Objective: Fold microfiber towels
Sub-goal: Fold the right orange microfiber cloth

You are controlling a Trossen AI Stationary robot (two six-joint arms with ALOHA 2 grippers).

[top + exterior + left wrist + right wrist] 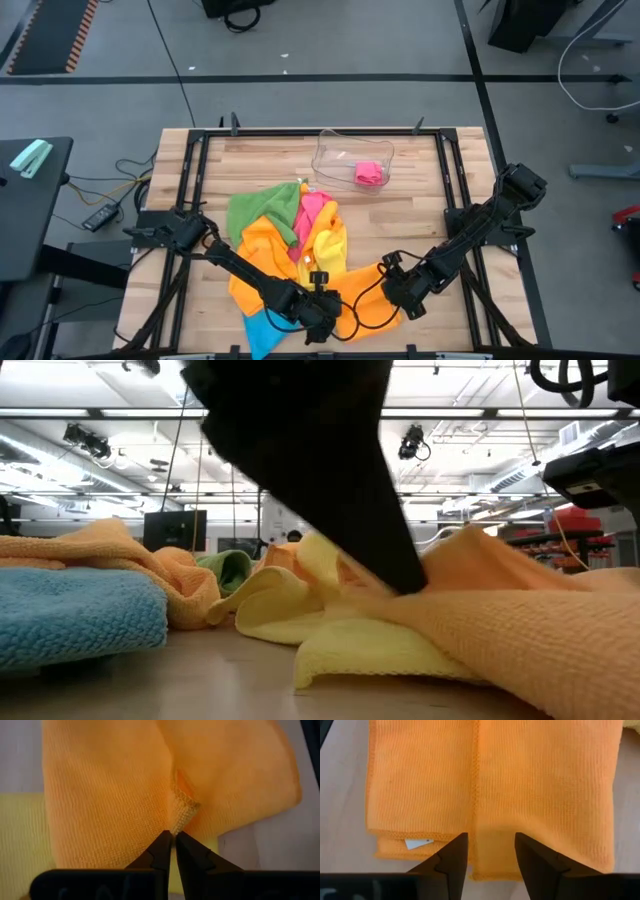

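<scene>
I am working the orange towel (372, 292), which is lying at the near end of the towel pile (290, 240), on the side toward the right arm. The rest of the pile (green, pink, yellow, blue) is spreading to the left of the orange towel, and the clear tray (352, 160) is holding one more pink cloth (369, 173).

Left gripper (174, 836): its fingers are pinched nearly together on a raised hem of the orange towel, at the edge facing the pile. I judge this a hold on the fabric.

Right gripper (491, 840): its fingers are standing apart over the orange towel's opposite edge, where a white tag (418, 842) is showing between stacked layers. Nothing is between the fingers; the cloth is lying flat beneath them.

Step in hand, as I judge it: setting down a fold of the orange towel.

To do it well:
1. I am keeping the left pinch steady so that the layers are not sliding.
2. I am checking that the edges by the tag are lying flush before lifting the right gripper clear.
3. I am lifting the right gripper straight up, so that a finger is not dragging the top layer.
4. I am watching that the left pinch is holding orange fabric only, not the yellow towel (20, 840) lying just beside it.
</scene>
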